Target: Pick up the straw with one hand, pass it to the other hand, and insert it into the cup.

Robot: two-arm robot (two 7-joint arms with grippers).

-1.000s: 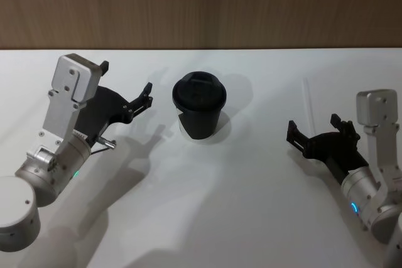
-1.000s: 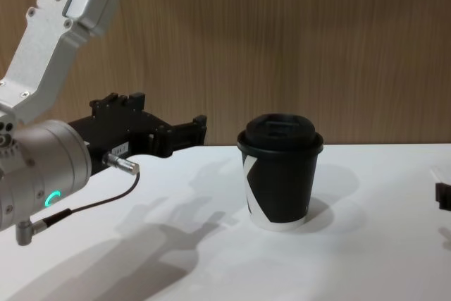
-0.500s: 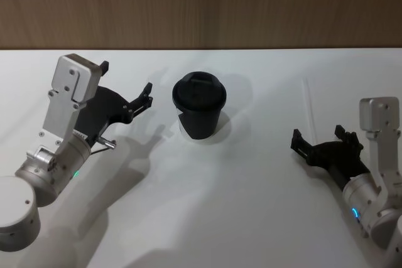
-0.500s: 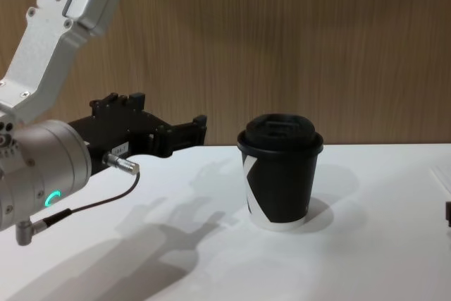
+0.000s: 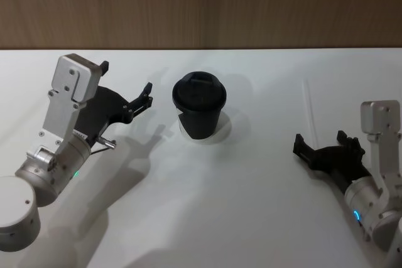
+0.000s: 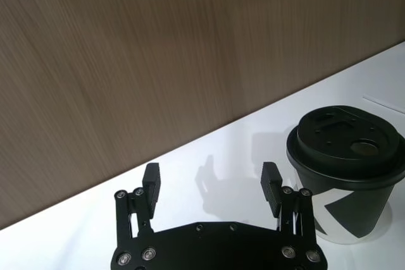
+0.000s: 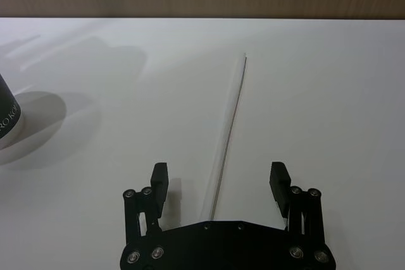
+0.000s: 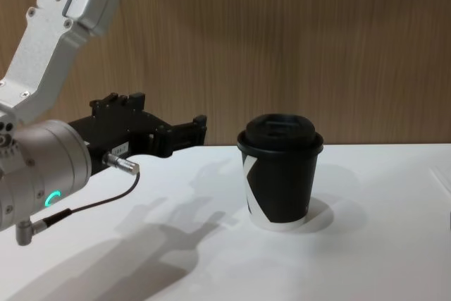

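One black paper cup (image 5: 200,114) upright, domed lid (image 5: 200,95) on, contents hidden | white straw (image 5: 308,101) flat on table (image 5: 251,205), apart from cup | right gripper (image 5: 320,139) fingers spread, straw's near end between | left gripper (image 5: 127,76) spread beside cup, holding nothing

Bright, even light falls from above on the white table (image 5: 207,218), which reads pale and flat. The cup (image 5: 200,105) and the left gripper (image 5: 125,77) throw soft, overlapping grey shadows on it, the cup's spreading to its right. The wooden wall (image 8: 282,33) behind is dimmer, and the cup's lid carries a faint sheen.
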